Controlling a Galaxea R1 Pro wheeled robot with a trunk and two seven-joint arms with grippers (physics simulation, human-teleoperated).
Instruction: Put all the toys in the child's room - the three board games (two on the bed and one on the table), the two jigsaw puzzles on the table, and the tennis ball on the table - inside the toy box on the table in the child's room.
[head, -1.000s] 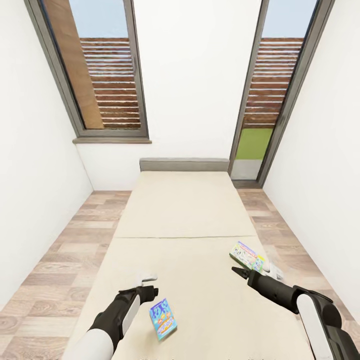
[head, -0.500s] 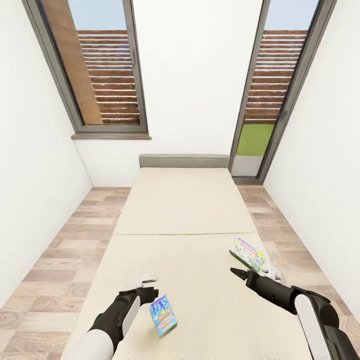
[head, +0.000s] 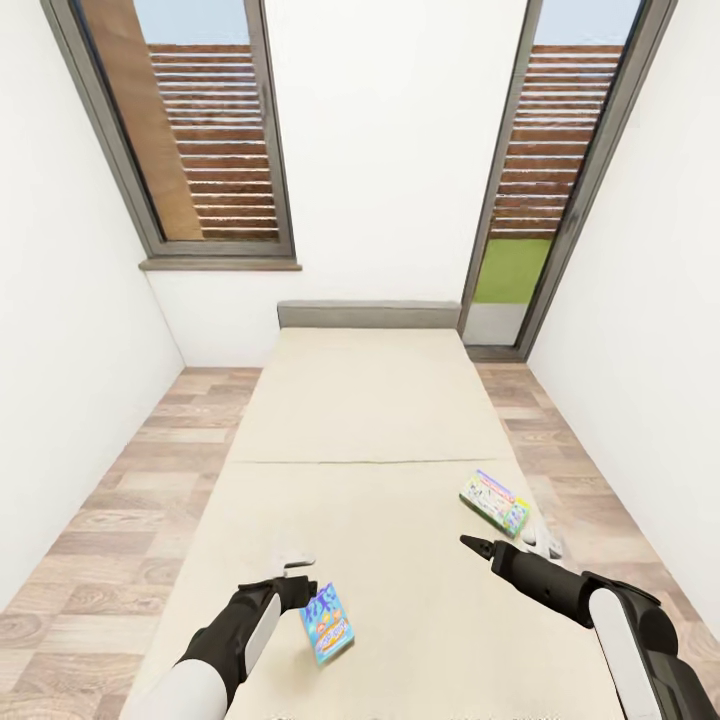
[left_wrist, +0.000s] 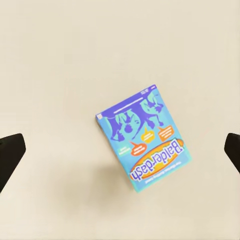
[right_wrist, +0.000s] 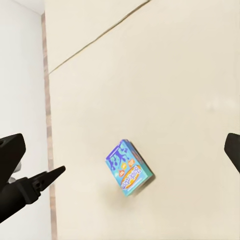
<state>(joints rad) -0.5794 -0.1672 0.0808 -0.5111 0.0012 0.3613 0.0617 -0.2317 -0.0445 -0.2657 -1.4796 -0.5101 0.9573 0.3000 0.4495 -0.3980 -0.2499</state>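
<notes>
Lying on the cream bed (head: 370, 420) near its foot, a blue board game (head: 327, 624) with the word Balderdash on it sits just beside the left gripper (head: 297, 590), whose fingers are spread wide apart with the box between them in the left wrist view. A second, white and green board game (head: 494, 502) lies close to the right edge of the bed, near the right gripper (head: 474, 546), also spread apart and holding nothing.

You have two board games on the cream bed (head: 370, 400): the blue Balderdash box (head: 327, 623) flat near its foot, the white green-edged box (head: 494, 502) flat by its right edge.
</notes>
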